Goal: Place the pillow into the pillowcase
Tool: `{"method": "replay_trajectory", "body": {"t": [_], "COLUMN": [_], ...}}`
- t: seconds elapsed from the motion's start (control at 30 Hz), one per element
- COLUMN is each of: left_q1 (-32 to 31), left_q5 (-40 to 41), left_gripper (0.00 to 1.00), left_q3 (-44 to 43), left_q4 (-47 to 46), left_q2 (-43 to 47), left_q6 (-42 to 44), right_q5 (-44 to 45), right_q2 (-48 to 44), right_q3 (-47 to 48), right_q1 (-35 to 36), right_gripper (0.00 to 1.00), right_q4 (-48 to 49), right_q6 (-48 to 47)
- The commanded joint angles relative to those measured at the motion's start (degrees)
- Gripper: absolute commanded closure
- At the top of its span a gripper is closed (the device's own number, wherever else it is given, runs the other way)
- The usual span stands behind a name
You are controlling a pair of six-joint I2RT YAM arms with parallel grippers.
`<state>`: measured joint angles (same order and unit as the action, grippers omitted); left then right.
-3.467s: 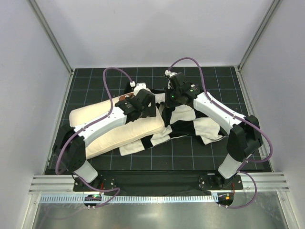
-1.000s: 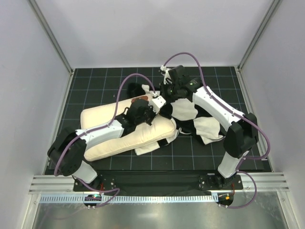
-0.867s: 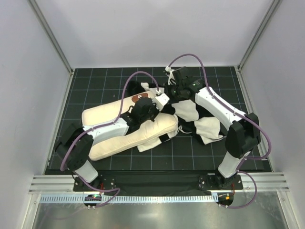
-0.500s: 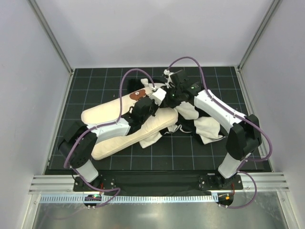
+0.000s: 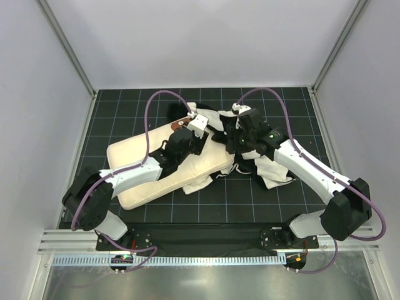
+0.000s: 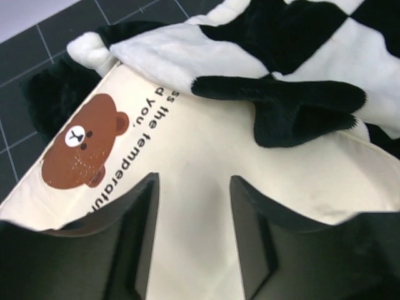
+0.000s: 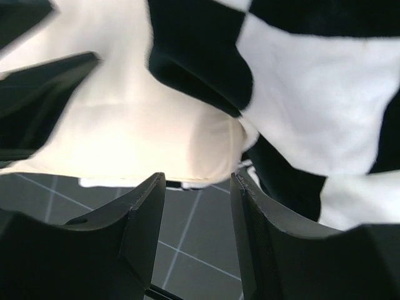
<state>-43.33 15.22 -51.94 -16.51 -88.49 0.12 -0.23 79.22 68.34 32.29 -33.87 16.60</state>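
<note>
My left gripper hangs jaws apart over the smooth cream pillow (brown bear print), right gripper gapes too, empty, beside the plush checkered pillowcase.

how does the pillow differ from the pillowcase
The pillow is plain cream with a brown bear mark; the pillowcase is black-and-white checked. The pillow lies flat and stretched out; the pillowcase is crumpled in a heap, one edge draped over the pillow's end. Both are soft and rest on the table.

One pillow, one pillowcase, one left gripper, one right gripper, one table.
</note>
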Motion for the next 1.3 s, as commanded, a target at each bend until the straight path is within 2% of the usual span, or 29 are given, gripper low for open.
{"method": "replay_trajectory", "body": {"t": [0.0,0.1,0.13,0.2,0.27,0.43,0.63,0.7,0.73,0.77,0.83,0.93,1.0,1.03,1.1,1.13,1.27], "left_q1": [-0.96,-2.81,-3.42,-4.92,-6.49,-7.65,-7.56,-6.94,-6.25,-5.80,-4.84,-4.22,-4.13,-4.04,-3.95,-3.95,-3.95], "left_q5": [-3.53,-3.45,-3.01,-2.83,-2.74,0.85,5.78,7.01,6.93,6.66,5.53,5.43,5.26,5.34,5.52,5.69,7.36], "left_gripper": [0.45,0.37,0.31,0.29,0.22,0.20,0.26,0.37,0.46,0.49,0.55,0.55,0.56,0.56,0.57,0.58,0.61], "left_q3": [-1.75,-2.11,-2.20,-2.29,-2.72,-7.37,-7.65,-6.60,-6.16,-5.54,-3.96,-2.64,-2.46,-2.55,-3.16,-3.43,-4.39], "left_q4": [5.42,9.21,9.74,10.53,10.45,13.87,15.46,15.55,15.46,15.46,15.11,14.76,14.32,14.23,14.23,14.23,14.49], "left_q2": [5.07,6.83,7.27,7.36,6.14,-0.71,-4.59,-4.24,-4.06,-3.71,-2.84,-2.22,-2.04,-2.21,-2.48,-2.91,-3.88], "left_q6": [-5.12,-8.37,-8.99,-10.57,-10.93,-10.49,-11.02,-11.98,-13.03,-13.65,-14.88,-15.32,-15.32,-15.33,-15.33,-15.41,-14.54], "right_q5": [6.19,8.40,9.62,11.38,12.53,12.80,14.47,14.21,14.03,13.77,12.63,9.47,7.01,6.56,6.73,7.17,5.69], "right_q2": [-0.30,1.63,1.99,3.39,4.36,7.87,11.47,12.27,13.14,13.33,14.38,15.52,16.05,15.97,14.22,13.34,8.33], "right_q3": [-3.56,-4.09,-4.44,-4.61,-4.97,-3.65,-2.16,-1.54,-1.54,-1.45,-1.80,-2.24,-2.77,-2.86,-3.38,-3.82,-5.14], "right_q1": [0.31,0.23,0.23,0.23,-0.30,-1.09,-1.71,-1.71,-1.71,-1.71,-1.71,-1.71,-1.71,-1.71,-1.71,-1.71,-1.71], "right_gripper": [0.49,0.52,0.54,0.55,0.56,0.57,0.57,0.54,0.53,0.53,0.52,0.53,0.62,0.73,0.86,0.96,0.96], "right_q4": [1.88,1.96,2.40,3.80,5.12,6.97,8.99,9.52,9.78,10.66,12.32,13.56,15.23,14.71,14.36,14.09,7.70], "right_q6": [0.09,1.32,1.85,2.47,2.73,3.61,4.49,4.67,4.67,4.67,4.76,4.84,4.84,4.93,4.85,4.76,4.67]}}
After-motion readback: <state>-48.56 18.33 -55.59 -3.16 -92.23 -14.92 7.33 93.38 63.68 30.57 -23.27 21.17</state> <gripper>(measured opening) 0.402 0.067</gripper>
